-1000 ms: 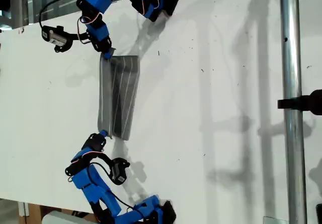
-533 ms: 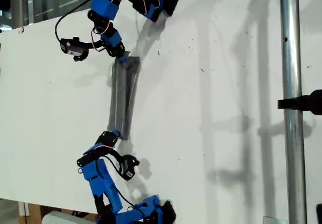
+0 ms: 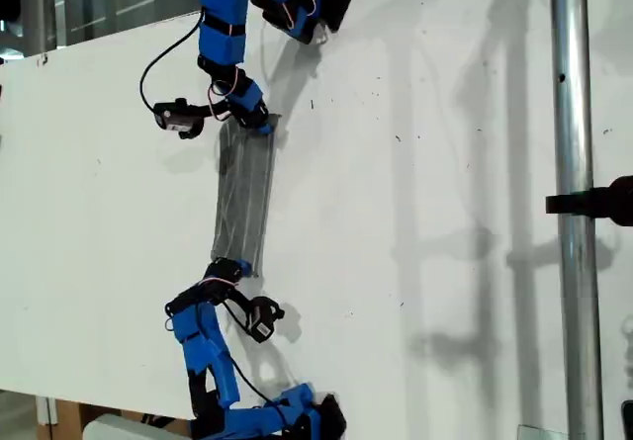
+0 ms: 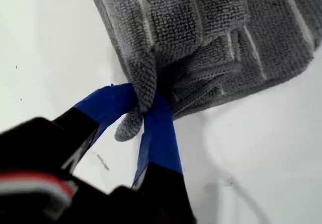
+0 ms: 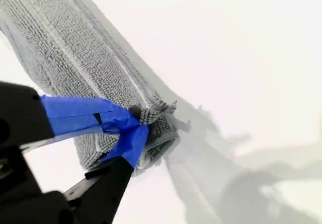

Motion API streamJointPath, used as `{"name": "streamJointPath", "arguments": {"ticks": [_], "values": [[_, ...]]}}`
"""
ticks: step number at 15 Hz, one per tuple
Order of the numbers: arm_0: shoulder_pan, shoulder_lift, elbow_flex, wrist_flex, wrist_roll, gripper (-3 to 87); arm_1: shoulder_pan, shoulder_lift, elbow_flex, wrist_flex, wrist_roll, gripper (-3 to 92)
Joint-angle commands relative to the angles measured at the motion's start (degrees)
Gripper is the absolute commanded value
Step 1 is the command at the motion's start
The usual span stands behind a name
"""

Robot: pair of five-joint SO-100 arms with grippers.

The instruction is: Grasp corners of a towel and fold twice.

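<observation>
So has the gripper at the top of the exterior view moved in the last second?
Yes. That gripper, shut on the grey striped towel, has shifted toward the exterior view's right, nearer the fixed metal pole.

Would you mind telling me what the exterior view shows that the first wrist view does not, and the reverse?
Only the exterior view shows both arms at opposite ends of the towel, which lies as a narrow strip on the white table, plus the metal pole. Only the first wrist view shows my first claw shut on a corner tip, with stacked layers behind. Both show the grey striped cloth and white tabletop.
</observation>
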Motion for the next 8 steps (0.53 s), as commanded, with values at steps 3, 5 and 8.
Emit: {"name": "streamJointPath", "arguments": {"ticks": [3, 5, 8], "values": [[-6.2, -1.4, -3.6, 2.5, 0.5, 2.6, 5.7, -1.9, -5.5, 0.1, -0.4, 6.4], [-6.1, -0.6, -3.8, 5.1, -0.2, 20.3, 6.1, -1.1, -6.9, 4.7, -0.3, 32.9], [-3.1, 11.8, 1.4, 8.3, -3.6, 29.2, 9.5, 17.1, -4.4, 17.4, 0.9, 33.5]]}}
